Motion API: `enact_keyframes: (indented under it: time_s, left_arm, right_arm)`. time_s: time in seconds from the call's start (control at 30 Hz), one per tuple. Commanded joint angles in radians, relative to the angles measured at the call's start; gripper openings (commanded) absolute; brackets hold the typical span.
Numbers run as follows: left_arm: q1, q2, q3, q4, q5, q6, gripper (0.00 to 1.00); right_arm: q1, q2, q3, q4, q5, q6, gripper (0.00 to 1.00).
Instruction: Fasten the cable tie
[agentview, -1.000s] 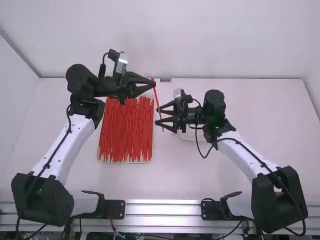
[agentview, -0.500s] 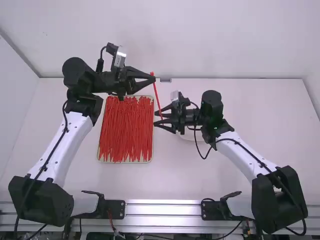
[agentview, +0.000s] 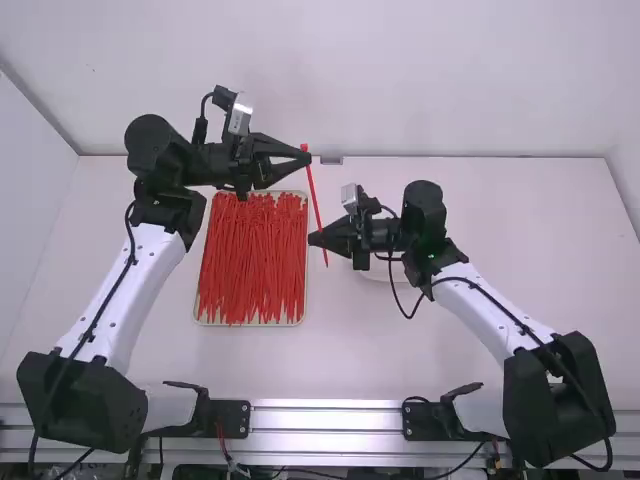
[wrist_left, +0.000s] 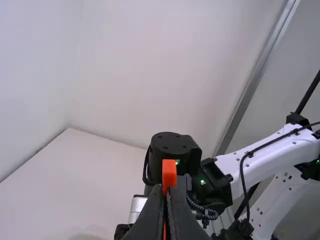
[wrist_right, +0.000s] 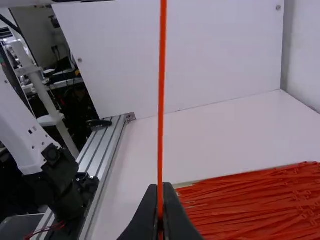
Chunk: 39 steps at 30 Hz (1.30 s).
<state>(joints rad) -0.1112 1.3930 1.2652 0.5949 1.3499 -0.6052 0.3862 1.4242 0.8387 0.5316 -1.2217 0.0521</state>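
Red tie (agentview: 314, 205): thin, straight strip, unfastened, no loop. It slants in the air beside the table's middle. Its square head end is pinched in left gripper (agentview: 300, 153), its lower stretch in right gripper (agentview: 316, 238), and the tail tip pokes past.

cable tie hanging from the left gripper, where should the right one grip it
Low on the cable tie, across its thin strap from the side: the left gripper pinches the head, so it hangs straight, nearly upright. The right gripper is shut there now.
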Motion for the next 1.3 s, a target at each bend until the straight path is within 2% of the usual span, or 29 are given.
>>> enact_keyframes:
  time_s: [0.0, 0.17, 0.2, 0.23, 0.27, 0.3, 0.33, 0.37, 0.6, 0.8, 0.93, 1.13, 1.27]
  left_arm:
    - [0.001, 0.013, 0.027, 0.011, -0.007, 0.010, 0.01]
    - [0.001, 0.013, 0.026, 0.009, -0.008, 0.010, 0.02]
    - [0.000, 0.013, 0.026, 0.002, -0.008, 0.011, 0.06]
    - [0.000, 0.013, 0.026, 0.003, -0.008, 0.011, 0.15]
    - [0.001, 0.013, 0.026, 0.004, -0.008, 0.014, 0.29]
    - [0.005, 0.013, 0.026, 0.003, -0.007, 0.022, 0.53]
    - [0.012, 0.013, 0.026, 0.003, -0.007, 0.022, 0.82]
    - [0.021, 0.013, 0.026, 0.003, -0.007, 0.021, 0.99]
    - [0.096, 0.013, 0.026, -0.043, -0.026, 0.017, 0.99]
    - [0.151, 0.013, 0.026, -0.131, -0.113, 0.038, 0.99]
    - [0.150, 0.013, 0.026, -0.184, -0.146, 0.065, 0.99]
    - [0.150, 0.013, 0.040, -0.311, -0.334, 0.109, 0.99]
    - [0.149, 0.013, 0.063, -0.373, -0.402, 0.132, 0.99]
  right_arm:
    - [0.000, 0.003, 0.029, 0.002, -0.013, -0.005, 0.00]
    - [0.000, 0.003, 0.029, 0.003, -0.012, -0.005, 0.00]
    - [0.000, 0.003, 0.030, 0.003, -0.012, -0.005, 0.00]
    - [0.000, 0.003, 0.030, 0.003, -0.012, -0.005, 0.00]
    - [0.000, 0.003, 0.030, 0.003, -0.009, -0.006, 0.00]
    - [-0.002, 0.003, 0.030, 0.003, -0.002, -0.010, 0.00]
    - [-0.008, 0.003, 0.030, 0.002, 0.009, -0.018, 0.00]
    - [-0.016, 0.003, 0.030, 0.002, 0.023, -0.020, 0.00]
    - [-0.118, 0.003, 0.030, 0.011, 0.060, 0.012, 0.00]
    - [-0.179, 0.003, 0.030, 0.005, 0.180, 0.056, 0.00]
    - [-0.192, 0.003, 0.030, -0.018, 0.255, 0.057, 0.00]
    - [-0.188, 0.003, 0.030, -0.085, 0.449, 0.056, 0.00]
    - [-0.190, 0.003, 0.030, -0.108, 0.539, 0.099, 0.00]
